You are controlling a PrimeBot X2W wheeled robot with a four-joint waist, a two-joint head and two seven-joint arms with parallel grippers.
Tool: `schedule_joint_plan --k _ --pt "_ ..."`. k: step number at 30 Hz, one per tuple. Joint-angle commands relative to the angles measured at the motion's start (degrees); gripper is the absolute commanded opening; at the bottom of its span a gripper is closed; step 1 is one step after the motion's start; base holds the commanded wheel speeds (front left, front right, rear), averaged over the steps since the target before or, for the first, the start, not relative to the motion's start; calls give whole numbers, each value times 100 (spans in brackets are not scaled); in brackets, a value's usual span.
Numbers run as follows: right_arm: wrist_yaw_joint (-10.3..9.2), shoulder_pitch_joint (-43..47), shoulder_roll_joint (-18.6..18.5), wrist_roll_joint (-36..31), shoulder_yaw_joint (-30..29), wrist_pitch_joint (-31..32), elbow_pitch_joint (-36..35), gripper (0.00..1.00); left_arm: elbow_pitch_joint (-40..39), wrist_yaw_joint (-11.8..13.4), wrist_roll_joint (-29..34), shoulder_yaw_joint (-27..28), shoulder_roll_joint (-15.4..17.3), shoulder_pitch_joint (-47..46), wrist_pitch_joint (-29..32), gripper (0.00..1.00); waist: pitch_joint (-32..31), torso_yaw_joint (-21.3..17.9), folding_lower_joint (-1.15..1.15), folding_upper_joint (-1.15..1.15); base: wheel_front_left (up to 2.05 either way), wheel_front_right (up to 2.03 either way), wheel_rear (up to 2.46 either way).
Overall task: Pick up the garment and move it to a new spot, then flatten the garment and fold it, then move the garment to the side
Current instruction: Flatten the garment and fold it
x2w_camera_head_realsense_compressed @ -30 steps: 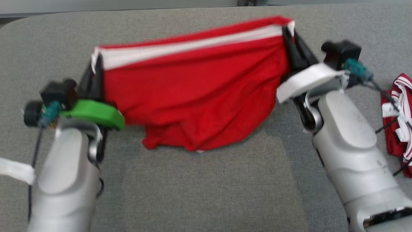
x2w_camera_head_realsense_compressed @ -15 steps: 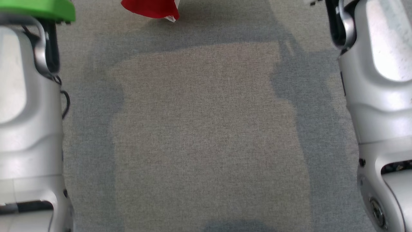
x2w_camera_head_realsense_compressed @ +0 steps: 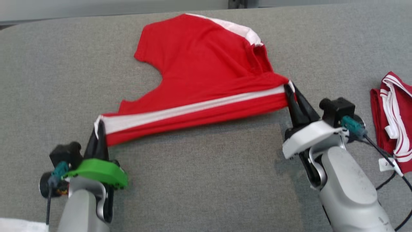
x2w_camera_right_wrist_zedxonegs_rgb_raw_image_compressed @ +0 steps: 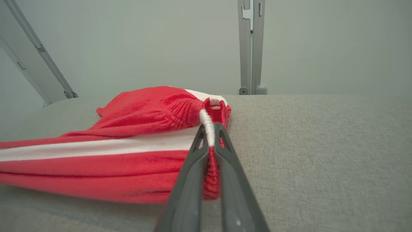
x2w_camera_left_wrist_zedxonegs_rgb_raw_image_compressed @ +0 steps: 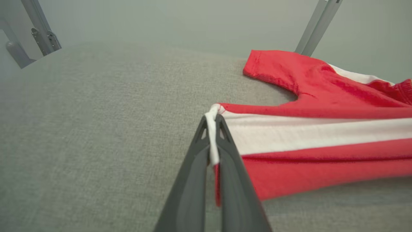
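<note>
Nearest to us, our left gripper (x2w_camera_head_realsense_compressed: 99, 127), the one above the green plastic housing, has its two dark fingers pressed together on one corner of the red knit garment with a broad white stripe (x2w_camera_head_realsense_compressed: 206, 67). In the left wrist view the white hem is pinched flat between them. A little farther out and across to the right, our right gripper (x2w_camera_head_realsense_compressed: 289, 89) is likewise clamped tight on the opposite corner, with a bunched ridge of red rib and white cord caught between its fingers.

Between the two grips the striped edge runs taut, and the coming move turns on this line. It is the garment's long axis, lying crosswise before us but skewed, with its left end nearer to us and its right end farther away. Judging by the shadow under it, the edge hangs slightly clear of the grey woven table cover (x2w_camera_head_realsense_compressed: 199, 180).

The rest of the garment lies beyond that line, away from us. It is spread on the cover, with a curved cut-out on its left side and a rumpled, gathered heap behind the right grip. We judge that flattening calls for drawing both corners back towards us together, the right arm more than the left, so the edge squares up and the heap pulls out.

Well apart to the right, a second red-and-white striped cloth (x2w_camera_head_realsense_compressed: 394, 112) lies bunched.
</note>
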Motion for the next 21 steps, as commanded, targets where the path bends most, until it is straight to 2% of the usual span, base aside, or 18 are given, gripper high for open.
schedule_joint_plan --k 1,4,12,21 --pt "-77 217 -176 117 -155 -29 -70 0 5 51 -62 159 148 292 1 0 -338 -34 0 0 0 0 0" --pt "-80 739 -164 257 -126 -30 -136 0 -2 51 -165 29 142 760 1 0 -653 -23 0 0 0 0 0" --pt "-79 1804 -106 447 117 -30 -211 0 -227 255 -422 -124 139 1735 0 0 -1353 -51 0 0 0 0 0" --pt "-78 2524 -112 634 360 -29 -476 0 -623 341 -450 -141 125 2489 1 0 -1580 -199 0 0 0 0 0"
